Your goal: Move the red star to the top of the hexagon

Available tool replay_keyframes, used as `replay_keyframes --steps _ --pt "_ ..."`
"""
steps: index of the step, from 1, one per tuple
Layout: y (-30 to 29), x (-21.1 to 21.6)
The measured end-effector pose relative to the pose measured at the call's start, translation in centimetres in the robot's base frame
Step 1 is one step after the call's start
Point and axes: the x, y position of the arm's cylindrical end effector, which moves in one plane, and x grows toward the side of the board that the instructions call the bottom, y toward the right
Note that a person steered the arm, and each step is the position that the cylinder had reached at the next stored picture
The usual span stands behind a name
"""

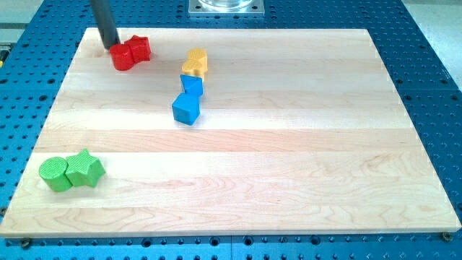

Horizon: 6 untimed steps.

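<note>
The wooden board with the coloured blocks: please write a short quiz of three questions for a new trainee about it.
1. True or false: my tip stands just left of the two red blocks near the board's top left corner.
2. Which block lies nearest the yellow block? A) a blue block B) the green star C) the round green block
3. Fill in: the two green blocks sit near the view's bottom ____ corner.

Key: 1 true; 2 A; 3 left.

Bright, even light; soft shadows
</note>
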Motion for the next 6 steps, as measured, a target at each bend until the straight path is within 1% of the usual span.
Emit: replay_keyframes --steps 1,2,3,4,6 --pt "6.8 2.1" --pt "6.5 1.7" --pt "9.8 -0.4" --pt "13.0 -1.2" --pt "14.8 -1.2"
